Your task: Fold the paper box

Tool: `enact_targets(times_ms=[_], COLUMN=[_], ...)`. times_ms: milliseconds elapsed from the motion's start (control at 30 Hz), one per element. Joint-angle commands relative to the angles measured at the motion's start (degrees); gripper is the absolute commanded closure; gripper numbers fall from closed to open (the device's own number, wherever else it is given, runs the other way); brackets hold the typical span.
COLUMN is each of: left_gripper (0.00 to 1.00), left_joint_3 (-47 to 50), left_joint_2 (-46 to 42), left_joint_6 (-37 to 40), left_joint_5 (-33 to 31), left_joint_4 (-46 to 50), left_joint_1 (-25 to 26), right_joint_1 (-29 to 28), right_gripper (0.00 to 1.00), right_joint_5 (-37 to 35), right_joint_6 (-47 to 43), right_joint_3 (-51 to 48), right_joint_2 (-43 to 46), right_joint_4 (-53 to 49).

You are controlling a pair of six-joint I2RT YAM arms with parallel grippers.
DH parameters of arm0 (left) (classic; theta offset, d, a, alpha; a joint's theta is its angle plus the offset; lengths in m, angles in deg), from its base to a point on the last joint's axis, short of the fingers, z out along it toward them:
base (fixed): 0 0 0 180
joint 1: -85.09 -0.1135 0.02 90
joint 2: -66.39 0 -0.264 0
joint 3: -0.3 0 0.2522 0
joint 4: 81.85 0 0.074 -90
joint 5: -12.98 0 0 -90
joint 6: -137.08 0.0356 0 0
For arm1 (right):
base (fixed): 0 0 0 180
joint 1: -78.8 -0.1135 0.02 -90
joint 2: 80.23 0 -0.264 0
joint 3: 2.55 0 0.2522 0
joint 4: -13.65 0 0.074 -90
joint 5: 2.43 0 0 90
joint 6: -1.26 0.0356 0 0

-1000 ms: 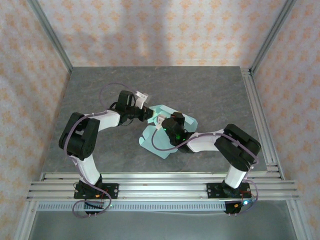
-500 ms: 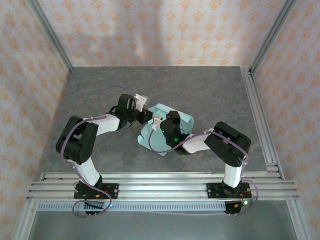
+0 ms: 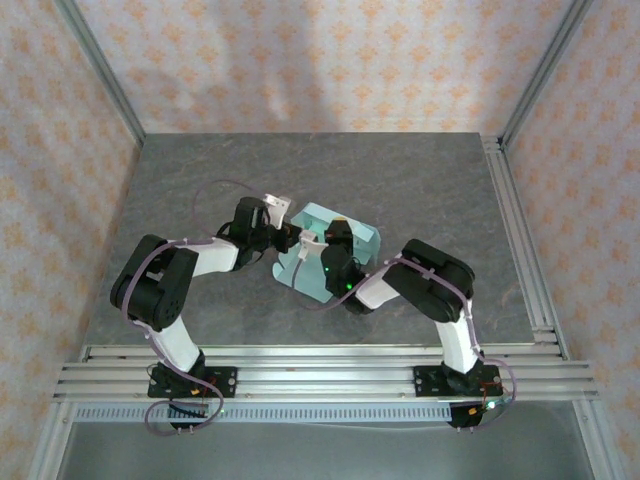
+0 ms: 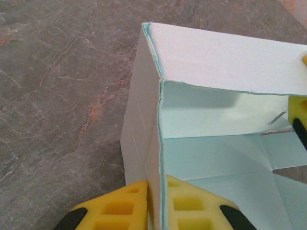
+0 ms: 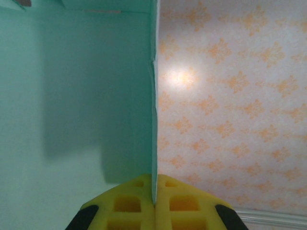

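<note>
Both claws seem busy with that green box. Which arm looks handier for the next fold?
Probably the right. The left gripper holds a standing corner of the paper box, steadying it. The right gripper, shut on another wall, sits beside the unfolded flaps.

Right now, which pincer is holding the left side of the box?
The left pincer: it pinches the paper box's left wall, with grey table beside it. The right pincer pinches a wall farther right, nearer the box's middle.
</note>
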Motion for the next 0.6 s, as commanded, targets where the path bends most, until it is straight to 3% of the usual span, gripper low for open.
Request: enact_targets(times_ms=[0,167,367,567], left_gripper=[0.88,0.87,0.79,0.74], left_joint_3=[2.75,4.16,3.97,4.17], left_joint_2=[-1.07,-1.03,-2.74,-4.51], left_joint_6=[-1.13,-1.91,-1.68,-1.44], left_joint_5=[1.67,0.23,-2.50,-2.98], left_joint_4=[1.80,0.45,1.51,2.38], left_joint_1=[1.12,1.12,1.12,1.12], right_joint_1=[-0.13,-1.14,-1.58,-1.60], right_gripper=[1.00,1.00,1.00,1.00], right_joint_5=[-1.30,-1.58,-1.14,0.67], right_joint_6=[-5.87,-4.69,0.59,0.80], right_joint_3=[0.73,-0.14,0.02,0.38], right_joint_2=[-3.03,-3.00,0.44,0.23], right_joint_4=[9.18,8.89,0.90,-0.04])
